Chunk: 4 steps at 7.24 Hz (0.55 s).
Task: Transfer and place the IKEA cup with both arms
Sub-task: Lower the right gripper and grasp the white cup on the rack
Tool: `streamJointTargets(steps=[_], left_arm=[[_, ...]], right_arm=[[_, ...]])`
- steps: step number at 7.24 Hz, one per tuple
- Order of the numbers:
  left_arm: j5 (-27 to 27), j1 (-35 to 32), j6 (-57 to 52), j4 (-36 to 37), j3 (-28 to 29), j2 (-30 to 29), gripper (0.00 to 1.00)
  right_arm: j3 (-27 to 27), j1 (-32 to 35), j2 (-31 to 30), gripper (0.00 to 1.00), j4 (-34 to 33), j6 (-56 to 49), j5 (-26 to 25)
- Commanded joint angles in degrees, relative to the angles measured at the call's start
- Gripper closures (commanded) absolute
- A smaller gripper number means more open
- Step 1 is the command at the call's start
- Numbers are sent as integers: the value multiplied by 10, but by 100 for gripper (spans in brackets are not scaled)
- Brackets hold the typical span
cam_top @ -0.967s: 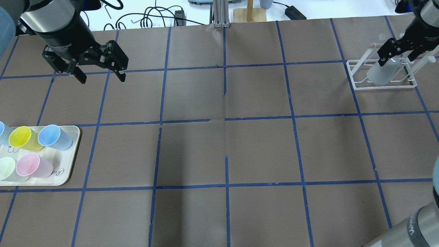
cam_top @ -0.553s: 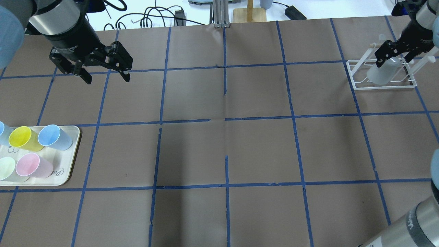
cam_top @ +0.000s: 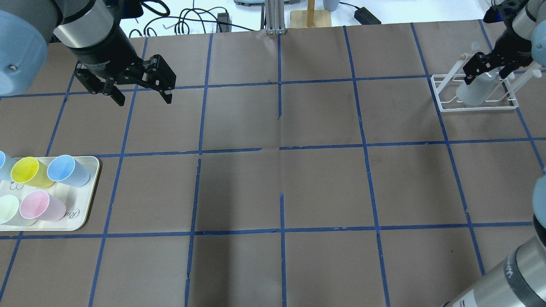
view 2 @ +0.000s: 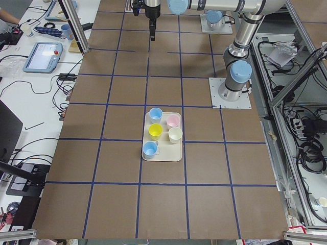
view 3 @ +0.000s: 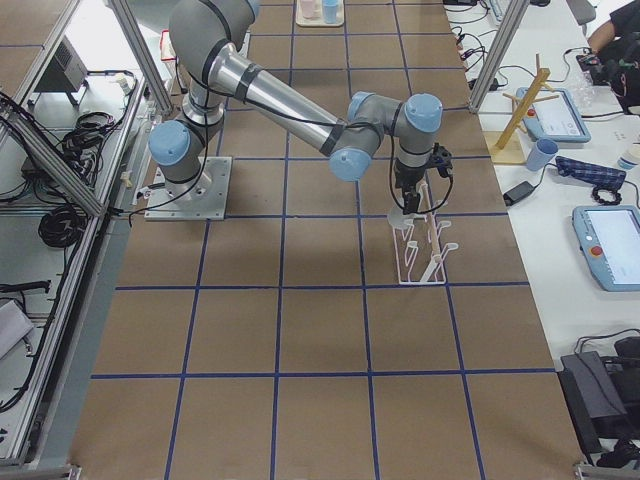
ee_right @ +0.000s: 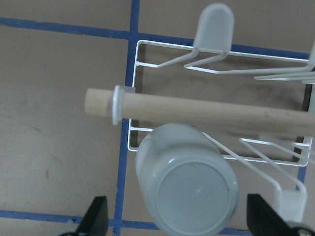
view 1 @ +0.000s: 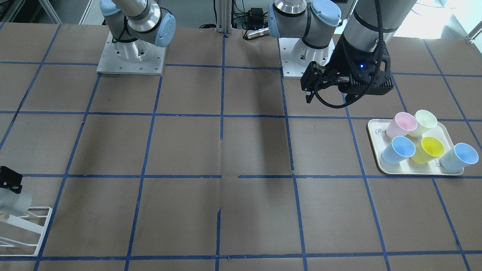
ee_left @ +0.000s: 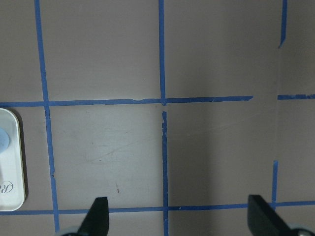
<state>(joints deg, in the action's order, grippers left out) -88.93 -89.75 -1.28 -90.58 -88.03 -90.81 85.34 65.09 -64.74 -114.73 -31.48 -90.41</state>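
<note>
The pale grey IKEA cup (cam_top: 472, 91) stands upside down in a white wire rack (cam_top: 443, 104) at the table's far right. My right gripper (cam_top: 486, 71) hovers just above it with jaws open and holds nothing. In the right wrist view the cup's base (ee_right: 189, 191) faces the camera, with a fingertip (ee_right: 96, 216) on either side of it. It also shows at the left edge of the front-facing view (view 1: 13, 201). My left gripper (cam_top: 143, 96) is open and empty, high over the far left of the table, away from the cup.
A cream tray (cam_top: 87, 200) at the left edge holds blue (cam_top: 68, 170), yellow (cam_top: 27, 170), pink (cam_top: 38, 204) and pale green (cam_top: 8, 209) cups. A wooden dowel (ee_right: 206, 110) crosses the rack above the cup. Cables and a wooden stand (cam_top: 310, 17) lie beyond the far edge.
My left gripper has moved right and slightly nearer, still open. My right gripper has shifted a little left over the rack, still open. The cup has not moved.
</note>
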Motion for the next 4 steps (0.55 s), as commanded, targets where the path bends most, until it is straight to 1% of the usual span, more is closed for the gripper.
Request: streamJointTargets(steps=[1, 3, 4], left_arm=[[-5, -7, 0, -7, 13, 0, 0], [-5, -6, 0, -18, 18, -3, 0], [-7, -8, 0, -24, 18, -1, 0]], right_arm=[[0, 0, 6, 0, -5, 0, 1], [0, 0, 7, 0, -7, 1, 2], [-2, 0, 13, 0, -21, 0, 2]])
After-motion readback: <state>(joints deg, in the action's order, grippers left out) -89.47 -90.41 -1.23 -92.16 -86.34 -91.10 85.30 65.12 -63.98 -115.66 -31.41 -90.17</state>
